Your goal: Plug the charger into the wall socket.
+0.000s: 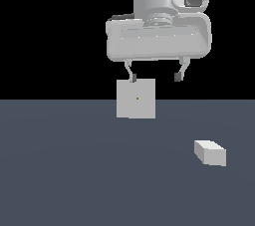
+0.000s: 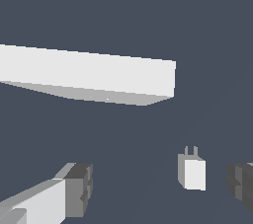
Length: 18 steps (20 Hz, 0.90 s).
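The charger [image 1: 210,152] is a small light-grey brick lying on the dark floor toward the exterior view's right. In the wrist view the charger [image 2: 192,172] shows two short prongs at one end. The wall socket [image 1: 136,98] is an upright light-grey square with a tiny orange dot at its centre, standing further back. From the wrist camera the wall socket [image 2: 89,75] appears as a long pale slab seen from above. My gripper [image 1: 155,75] hangs high above the floor, open and empty, with its fingers [image 2: 79,188] spread wide. The charger lies apart from both fingers.
The dark grey floor [image 1: 74,170] stretches across the lower half of the exterior view, with a black background above it. Nothing else stands on it besides the charger and the socket.
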Available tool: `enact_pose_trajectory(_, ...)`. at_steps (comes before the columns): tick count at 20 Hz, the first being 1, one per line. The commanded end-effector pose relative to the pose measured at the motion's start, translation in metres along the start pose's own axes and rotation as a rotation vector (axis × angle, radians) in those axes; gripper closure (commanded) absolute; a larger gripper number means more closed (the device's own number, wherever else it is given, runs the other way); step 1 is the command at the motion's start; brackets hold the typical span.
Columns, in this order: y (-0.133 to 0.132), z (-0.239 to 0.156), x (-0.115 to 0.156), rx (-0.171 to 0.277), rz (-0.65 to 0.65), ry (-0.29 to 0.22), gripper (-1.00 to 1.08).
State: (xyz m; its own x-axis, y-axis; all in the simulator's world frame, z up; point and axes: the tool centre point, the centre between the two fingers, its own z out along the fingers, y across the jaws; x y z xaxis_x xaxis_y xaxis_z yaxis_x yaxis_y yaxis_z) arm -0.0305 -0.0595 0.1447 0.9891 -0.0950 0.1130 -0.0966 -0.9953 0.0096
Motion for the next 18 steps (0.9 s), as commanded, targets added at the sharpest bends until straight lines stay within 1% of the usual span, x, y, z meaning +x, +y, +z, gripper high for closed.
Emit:
enact_pose_trajectory(1,0.013,0.011,-0.011,-0.002,0.012,0.016,-0.92)
enact_pose_trajectory(10,0.055,0.05,-0.043,-0.006,0.05,0.07,-0.92)
enact_pose_trajectory(18,0.075,0.071,-0.058,-0.005,0.069,0.096,-0.92)
